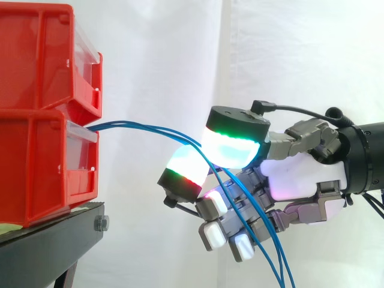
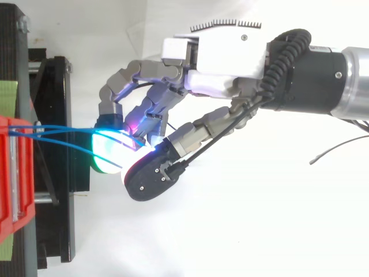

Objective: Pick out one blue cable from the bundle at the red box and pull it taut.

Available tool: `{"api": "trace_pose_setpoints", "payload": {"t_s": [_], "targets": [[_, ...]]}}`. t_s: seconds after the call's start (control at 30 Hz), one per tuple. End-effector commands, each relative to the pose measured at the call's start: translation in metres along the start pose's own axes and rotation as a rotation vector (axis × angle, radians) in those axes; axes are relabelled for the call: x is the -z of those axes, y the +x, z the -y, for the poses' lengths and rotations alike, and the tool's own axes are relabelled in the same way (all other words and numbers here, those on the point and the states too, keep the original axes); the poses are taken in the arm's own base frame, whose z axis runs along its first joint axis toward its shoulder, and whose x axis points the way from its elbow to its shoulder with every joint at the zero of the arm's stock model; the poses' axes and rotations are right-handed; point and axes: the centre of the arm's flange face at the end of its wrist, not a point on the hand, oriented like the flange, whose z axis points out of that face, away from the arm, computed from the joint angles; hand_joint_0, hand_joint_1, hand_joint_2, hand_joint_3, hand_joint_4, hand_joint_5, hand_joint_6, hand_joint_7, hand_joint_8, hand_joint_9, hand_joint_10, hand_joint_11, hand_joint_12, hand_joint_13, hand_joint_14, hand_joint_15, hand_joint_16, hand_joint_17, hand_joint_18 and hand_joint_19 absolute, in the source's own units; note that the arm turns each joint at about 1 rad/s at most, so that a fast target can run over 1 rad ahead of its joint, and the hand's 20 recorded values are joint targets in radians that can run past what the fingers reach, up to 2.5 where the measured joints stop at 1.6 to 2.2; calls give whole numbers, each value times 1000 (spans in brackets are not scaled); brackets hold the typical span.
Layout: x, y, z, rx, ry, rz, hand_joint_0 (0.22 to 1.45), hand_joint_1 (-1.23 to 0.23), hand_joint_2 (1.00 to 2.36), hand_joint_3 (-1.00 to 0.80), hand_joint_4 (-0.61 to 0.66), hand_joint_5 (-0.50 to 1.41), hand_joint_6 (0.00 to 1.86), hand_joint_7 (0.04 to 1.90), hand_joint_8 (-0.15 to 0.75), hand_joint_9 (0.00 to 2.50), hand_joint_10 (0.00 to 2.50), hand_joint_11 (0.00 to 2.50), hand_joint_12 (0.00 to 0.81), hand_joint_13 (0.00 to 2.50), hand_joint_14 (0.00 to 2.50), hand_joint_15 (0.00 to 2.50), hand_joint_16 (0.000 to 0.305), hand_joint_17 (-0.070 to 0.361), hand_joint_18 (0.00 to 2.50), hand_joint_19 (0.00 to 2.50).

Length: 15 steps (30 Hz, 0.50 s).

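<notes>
Robot hand [image 1: 300, 177] reaches in from the right, fingers curled and closed around a bundle of blue cables [image 1: 150, 129]. These cables leave the front of the lower red bin [image 1: 36, 168], curve rightward between two large glowing fingertip pads [image 1: 231, 147], then drop in front of the curled fingers past the bottom edge. Another red bin [image 1: 36, 60] is stacked above, on a black stand [image 1: 54, 240].

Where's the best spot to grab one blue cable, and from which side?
Take a blue cable on its free arc just out from the red box, where the strands fan apart. Come in from the side of the hand, opposite the box, which blocks the other.
</notes>
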Motion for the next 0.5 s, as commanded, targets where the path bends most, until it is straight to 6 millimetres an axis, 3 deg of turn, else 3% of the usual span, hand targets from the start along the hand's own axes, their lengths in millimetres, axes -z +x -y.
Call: {"api": "trace_pose_setpoints", "payload": {"t_s": [0.0,0.13,0.23,0.4,0.47], "targets": [[0,-1,-1,1,-1,0,698,-887,1000,-500,134,-209,909,1000,255,869,26,1067,300,873,24,634,41,92,803,751],[0,-1,-1,1,-1,2,530,-935,1000,-500,144,-199,913,978,271,908,24,1090,310,890,25,650,44,99,827,770],[0,-1,-1,1,-1,0,451,-853,1000,-500,165,-180,898,940,298,968,22,1090,335,935,23,656,48,109,865,786],[0,-1,-1,1,-2,0,531,-429,1000,-500,125,-136,833,1041,268,1044,25,982,306,955,24,665,42,96,847,850],[0,-2,-2,0,-4,2,573,-347,1000,-500,100,-130,823,1072,261,1069,26,996,306,966,23,671,40,91,828,882]]}}
